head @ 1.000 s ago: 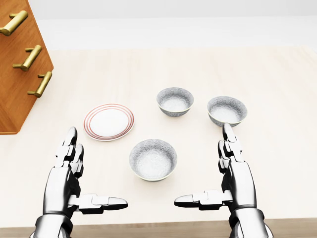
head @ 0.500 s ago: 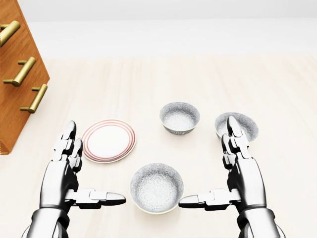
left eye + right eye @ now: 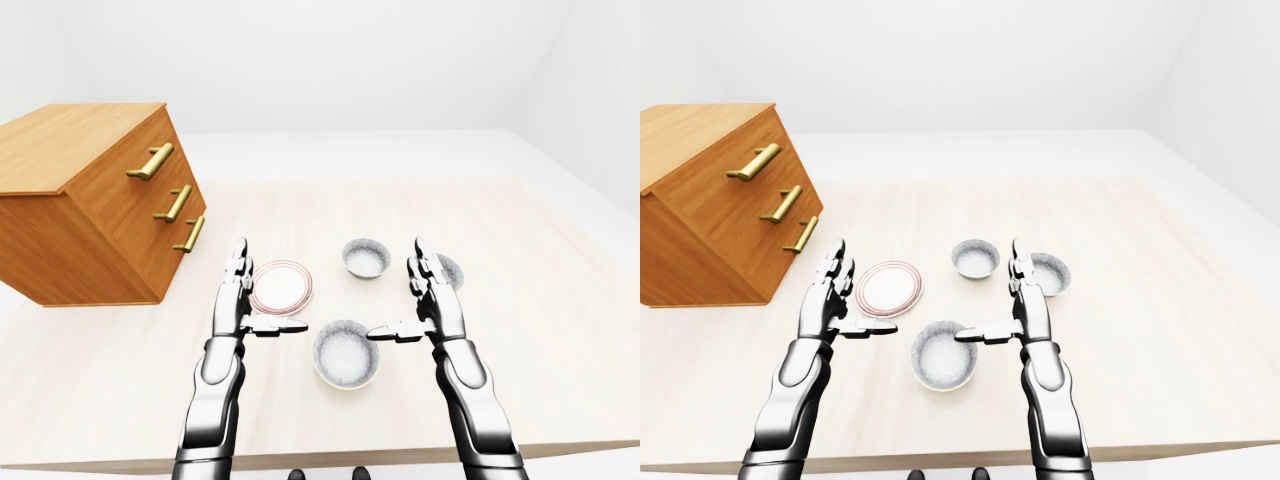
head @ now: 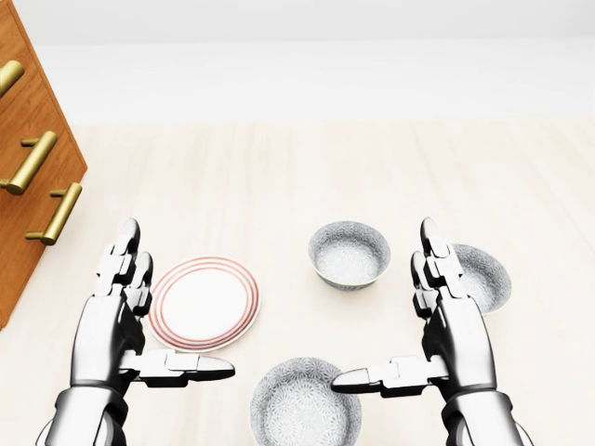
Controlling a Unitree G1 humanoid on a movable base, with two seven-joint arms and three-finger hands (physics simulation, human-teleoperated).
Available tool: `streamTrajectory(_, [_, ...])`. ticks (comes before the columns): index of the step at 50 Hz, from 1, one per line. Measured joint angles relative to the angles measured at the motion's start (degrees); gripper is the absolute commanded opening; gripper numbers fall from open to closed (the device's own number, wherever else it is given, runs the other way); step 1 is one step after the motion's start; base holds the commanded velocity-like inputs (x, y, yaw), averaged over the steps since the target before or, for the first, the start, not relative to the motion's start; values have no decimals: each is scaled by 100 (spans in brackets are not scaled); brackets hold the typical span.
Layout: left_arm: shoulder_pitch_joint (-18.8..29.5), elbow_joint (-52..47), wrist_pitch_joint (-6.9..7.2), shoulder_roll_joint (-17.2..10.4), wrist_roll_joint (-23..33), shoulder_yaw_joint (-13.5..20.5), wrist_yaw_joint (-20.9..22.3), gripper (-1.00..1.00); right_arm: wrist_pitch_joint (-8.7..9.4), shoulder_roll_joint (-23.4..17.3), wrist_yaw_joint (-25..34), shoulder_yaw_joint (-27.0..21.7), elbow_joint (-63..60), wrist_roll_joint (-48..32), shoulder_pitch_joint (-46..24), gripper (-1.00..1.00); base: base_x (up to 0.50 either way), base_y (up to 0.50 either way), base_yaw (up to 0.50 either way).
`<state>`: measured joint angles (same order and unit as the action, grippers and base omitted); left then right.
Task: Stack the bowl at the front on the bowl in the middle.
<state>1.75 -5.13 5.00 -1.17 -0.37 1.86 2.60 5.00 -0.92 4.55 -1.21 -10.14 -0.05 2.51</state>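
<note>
Three grey speckled bowls stand on the pale wooden table [image 4: 279, 177]. The nearest bowl [image 4: 305, 405] sits at the bottom centre of the head view, between the thumbs of my two hands. The middle bowl [image 4: 349, 253] stands above it, slightly right. A third bowl [image 4: 485, 277] lies to the right, partly hidden behind my right hand's fingers [image 4: 435, 269]. My left hand [image 4: 178, 299] is open, fingers up, thumb pointing right, left of the nearest bowl. My right hand [image 4: 381, 302] mirrors it, open, with its thumb over that bowl's right rim. Neither hand holds anything.
A white plate with red rings [image 4: 203, 304] lies beside my left hand, partly under its thumb. A wooden drawer chest with brass handles [image 3: 100, 200] stands on the table at the left. The table's near edge [image 3: 330, 455] runs along the bottom of the eye views.
The whole picture has shifted: bowls, plate and chest slid down and spread outward in the head view as the camera moved toward the table. Both hands keep their open pose.
</note>
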Motion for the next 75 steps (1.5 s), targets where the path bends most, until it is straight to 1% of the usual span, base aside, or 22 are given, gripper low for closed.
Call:
streamTrajectory(5, [3, 3, 0, -1, -6, 2, 0, 100, 0, -32, -26, 18, 6, -152, -39, 100, 0, 0, 0])
streamTrajectory(8, [8, 14, 0, 1, 1, -6, 0, 100, -14, -91, -28, 70, 3, -467, -133, 100, 0, 0, 0])
streamTrajectory(10, [13, 22, 0, 2, 3, -10, 0, 100, -57, -135, -24, 113, 30, -767, -230, 100, 0, 0, 0])
streamTrajectory(13, [23, 38, 0, 3, 7, -14, 0, 100, -201, -204, -12, 190, 156, -1333, -455, 100, 0, 0, 0])
streamTrajectory(20, [46, 86, 0, 6, 20, -27, -1, 100, -605, -290, 81, 297, 659, -2536, -1091, 100, 0, 0, 0])
streamTrajectory(29, [78, 127, 0, 7, 30, -37, 2, 100, -1000, -375, 177, 336, 1755, -3497, -2119, 100, 0, 0, 0])
streamTrajectory(35, [129, 122, 0, -2, 27, -28, 6, 100, -1000, -474, 93, 354, 2649, -4019, -2821, 100, 0, 0, 0])
streamTrajectory(40, [166, 113, 0, -6, 27, -25, 8, 100, -1000, -573, -87, 372, 3560, -4425, -3394, 100, 0, 0, 0])
streamTrajectory(47, [194, 95, 0, -11, 25, -20, 12, 100, -1000, -704, -530, 420, 4992, -4908, -4140, 100, 0, 0, 0])
streamTrajectory(52, [210, 104, 0, -16, 20, -11, 15, 100, -1000, -725, -834, 485, 5905, -5191, -4576, 100, 0, 0, 0])
streamTrajectory(63, [256, 153, 0, -25, 9, 5, 16, 100, -1000, -600, -1244, 643, 7307, -5650, -5207, 100, 0, 0, 0])
streamTrajectory(75, [290, 226, 0, -30, -11, 16, 18, 100, -1000, -467, -1452, 711, 8119, -5998, -5561, 100, 0, 0, 0])
